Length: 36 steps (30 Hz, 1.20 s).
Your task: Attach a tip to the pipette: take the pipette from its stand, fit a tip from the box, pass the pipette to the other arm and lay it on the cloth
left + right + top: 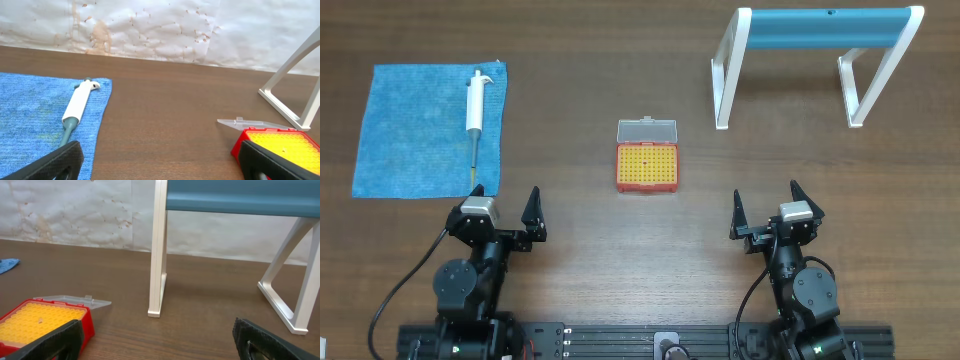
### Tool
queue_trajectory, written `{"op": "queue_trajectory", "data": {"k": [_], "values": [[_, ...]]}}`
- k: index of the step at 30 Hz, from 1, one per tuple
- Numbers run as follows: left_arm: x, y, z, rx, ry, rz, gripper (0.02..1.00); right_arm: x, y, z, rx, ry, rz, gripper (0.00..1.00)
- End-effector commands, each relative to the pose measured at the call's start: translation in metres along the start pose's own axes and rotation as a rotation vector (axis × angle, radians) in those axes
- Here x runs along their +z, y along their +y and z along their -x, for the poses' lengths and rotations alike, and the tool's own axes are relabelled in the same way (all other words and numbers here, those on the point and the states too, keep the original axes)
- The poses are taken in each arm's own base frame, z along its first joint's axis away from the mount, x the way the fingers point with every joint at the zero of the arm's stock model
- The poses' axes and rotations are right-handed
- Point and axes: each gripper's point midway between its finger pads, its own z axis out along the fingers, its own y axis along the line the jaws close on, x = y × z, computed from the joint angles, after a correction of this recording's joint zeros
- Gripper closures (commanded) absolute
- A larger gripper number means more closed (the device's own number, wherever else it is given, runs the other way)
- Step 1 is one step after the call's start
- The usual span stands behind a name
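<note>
Pipette (475, 102) on cloth (410, 135), tip (474, 174) fitted; prob. light, stiff, slick, so hold mid-body, off fragile tip. L gripper (505, 205), R gripper (766, 202): fingers apart.

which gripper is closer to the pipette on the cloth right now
Left. The left gripper sits just short of the cloth's near edge, close to the pipette's tip end. The right gripper is far off to the side, past the tip box.
</note>
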Motion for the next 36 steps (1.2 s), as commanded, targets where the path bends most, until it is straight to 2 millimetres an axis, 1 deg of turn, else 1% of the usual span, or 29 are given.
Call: {"op": "queue_trajectory", "data": {"k": [1,10,14,15,17,18,20,21,24,36], "values": [[0.000,-0.001,0.000,-0.012,-0.004,-0.009,0.020,0.000,0.001,-0.003,0.003,0.004,0.005,0.025],[0.000,-0.001,0.000,-0.012,-0.004,-0.009,0.023,0.000,0.001,-0.003,0.003,0.005,0.005,0.023],[0.000,-0.001,0.000,-0.012,-0.004,-0.009,0.020,0.000,-0.003,-0.003,0.004,0.005,-0.015,0.025],[0.000,-0.001,0.000,-0.012,-0.004,-0.009,0.020,0.001,-0.010,-0.003,0.005,0.005,-0.040,0.025],[0.000,-0.001,0.000,-0.012,-0.004,-0.009,0.020,-0.001,-0.036,-0.003,0.014,0.004,-0.149,0.025],[0.000,-0.001,0.000,-0.012,-0.004,-0.009,0.020,-0.001,-0.042,-0.002,0.023,0.000,-0.156,0.025],[0.000,-0.001,0.000,-0.012,-0.004,-0.009,0.020,-0.001,-0.043,-0.008,0.028,0.023,-0.122,0.025],[0.000,-0.001,0.000,-0.012,-0.004,-0.009,0.020,-0.002,-0.052,-0.008,0.030,0.024,-0.155,0.023],[0.000,-0.001,0.000,-0.012,-0.004,-0.009,0.020,-0.004,-0.063,-0.009,0.020,0.026,-0.203,0.025],[0.000,-0.001,0.000,-0.012,-0.004,-0.009,0.020,-0.004,-0.064,-0.009,0.021,0.025,-0.205,0.025]]}}
